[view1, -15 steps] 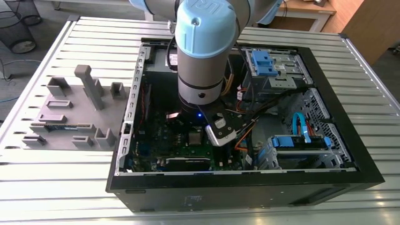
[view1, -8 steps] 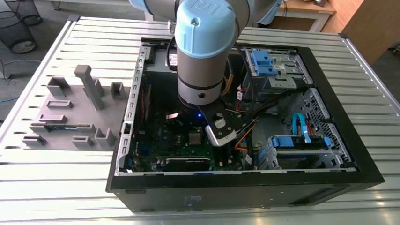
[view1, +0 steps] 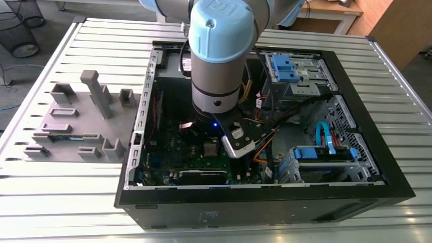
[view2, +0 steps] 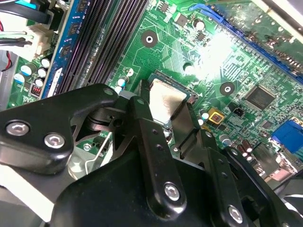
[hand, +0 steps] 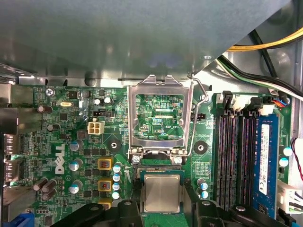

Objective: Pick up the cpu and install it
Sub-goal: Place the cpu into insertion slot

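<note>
Gripping: my claw (hand: 162, 201) is drawn in narrow, its two black fingers (view2: 142, 118) pressed against opposite edges of the cpu (hand: 162, 193), silver top facing up.
Contact: nothing else is in my grasp. Whether the chip already rests in its seat or hangs just above it, I cannot tell.
Socket: the dark socket (hand: 161, 168) lies directly under the chip. Its metal retention frame (hand: 161, 82) is swung open and lies back flat on the board, with the wire lever (hand: 199, 101) raised beside it.
Board: a green motherboard (hand: 71, 142) surrounds the socket, with black memory slots (hand: 232, 156) on one side and a blue memory stick (hand: 264, 161) seated in the outermost one.
Surroundings: in the exterior view my arm (view1: 216, 61) reaches straight down into an open black computer case (view1: 364, 195) laid on its side on a slatted metal table (view1: 68, 202).
Nearby: a grey parts fixture (view1: 74, 116) sits on the table at the exterior view's left, well apart from my claw.
Placement: the cpu sits squarely between my fingertips, just beside the open frame's hinge.
</note>
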Motion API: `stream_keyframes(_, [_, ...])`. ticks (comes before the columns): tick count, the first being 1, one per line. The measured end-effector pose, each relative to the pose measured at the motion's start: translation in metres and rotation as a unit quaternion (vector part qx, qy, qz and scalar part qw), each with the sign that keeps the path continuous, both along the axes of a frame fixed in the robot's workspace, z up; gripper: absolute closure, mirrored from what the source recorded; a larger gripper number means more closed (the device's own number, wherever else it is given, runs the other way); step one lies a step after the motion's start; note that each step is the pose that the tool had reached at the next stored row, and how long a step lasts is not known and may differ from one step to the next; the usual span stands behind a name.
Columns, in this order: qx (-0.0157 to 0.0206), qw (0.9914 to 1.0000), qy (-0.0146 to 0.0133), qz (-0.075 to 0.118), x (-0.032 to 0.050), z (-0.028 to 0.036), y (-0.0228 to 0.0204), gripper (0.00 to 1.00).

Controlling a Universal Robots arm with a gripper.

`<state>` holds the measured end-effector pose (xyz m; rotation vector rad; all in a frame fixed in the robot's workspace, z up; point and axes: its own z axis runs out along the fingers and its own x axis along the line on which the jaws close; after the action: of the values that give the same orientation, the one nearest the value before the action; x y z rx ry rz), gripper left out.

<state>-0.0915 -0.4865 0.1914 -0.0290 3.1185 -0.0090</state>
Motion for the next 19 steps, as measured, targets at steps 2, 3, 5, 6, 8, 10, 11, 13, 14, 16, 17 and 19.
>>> stream_keyframes(2, [-0.0001,1.0,0.0001,0.0,0.0,0.0001,0.0,0.56])
stream_keyframes(3, [-0.0001,1.0,0.0001,0.0,0.0,0.0001,0.0,0.6])
stream_keyframes(5, [0.0,1.0,0.0,0.0,0.0,0.0,0.0,0.6])
stream_keyframes(6, [0.0,1.0,0.0,0.0,0.0,0.0,0.0,0.6])
stream_keyframes(8, [0.0,1.0,0.0,0.0,0.0,0.0,0.0,0.6])
stream_keyframes(10, [0.0,1.0,0.0,0.0,0.0,0.0,0.0,0.6])
stream_keyframes(11, [0.0,1.0,0.0,0.0,0.0,0.0,0.0,0.6])
stream_keyframes(13, [-0.0001,1.0,0.0,0.0,0.0,0.0,0.0,0.6])
stream_keyframes(14, [0.0,1.0,0.0,0.0,0.0,0.0,0.0,0.6])
stream_keyframes(16, [0.0,1.0,0.0,0.0,0.0,0.0,0.0,0.61])
stream_keyframes(17, [0.0,1.0,0.0,0.0,0.0,0.0,0.0,0.61])
stream_keyframes(19, [-0.0001,1.0,0.0,0.0,0.0,0.0,0.0,0.61])
